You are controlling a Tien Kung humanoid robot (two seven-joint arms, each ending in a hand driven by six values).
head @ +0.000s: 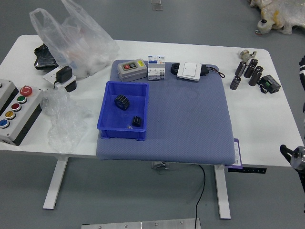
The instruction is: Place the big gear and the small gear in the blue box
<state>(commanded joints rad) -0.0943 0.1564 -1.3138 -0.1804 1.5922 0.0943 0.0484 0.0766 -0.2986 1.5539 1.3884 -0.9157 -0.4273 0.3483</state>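
The blue box (107,114) sits at the left of the blue-grey mat. Inside it lie the black big gear (122,101), near the middle, and the black small gear (137,121), closer to the box's near right corner. The two gears are apart. Only a sliver of my right hand (302,72) shows at the picture's right edge, far from the box; most of it is cut off. My left arm is out of view.
Behind the box stand a grey switch box (132,70) and small white modules (156,68). A white switch (189,71) is further right. Plastic bags (78,43) and a button panel (21,112) lie left; black cylinders (250,68) are back right.
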